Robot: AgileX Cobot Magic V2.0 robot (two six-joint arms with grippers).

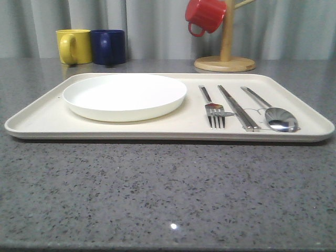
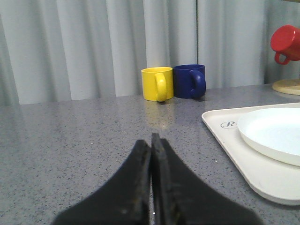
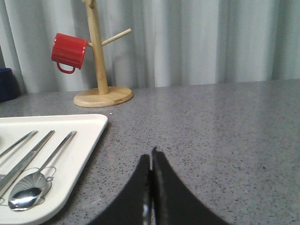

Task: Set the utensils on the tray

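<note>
Front view: fork (image 1: 214,111), chopsticks (image 1: 239,107), spoon (image 1: 279,119) all on tray (image 1: 37,123). Your left gripper (image 2: 151,140), right gripper (image 3: 151,157): jaws pressed together, empty, beside tray. Task looks done.

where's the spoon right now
In the front view the spoon lies on the right end of the tray, just right of the chopsticks.

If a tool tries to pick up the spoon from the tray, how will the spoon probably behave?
The spoon looks like polished metal, so it is probably stiff and somewhat slippery. It lies flat on the tray with a thin handle, so getting fingers under it may be hard. If pushed, its rounded bowl would likely let it slide or pivot rather than roll.
</note>
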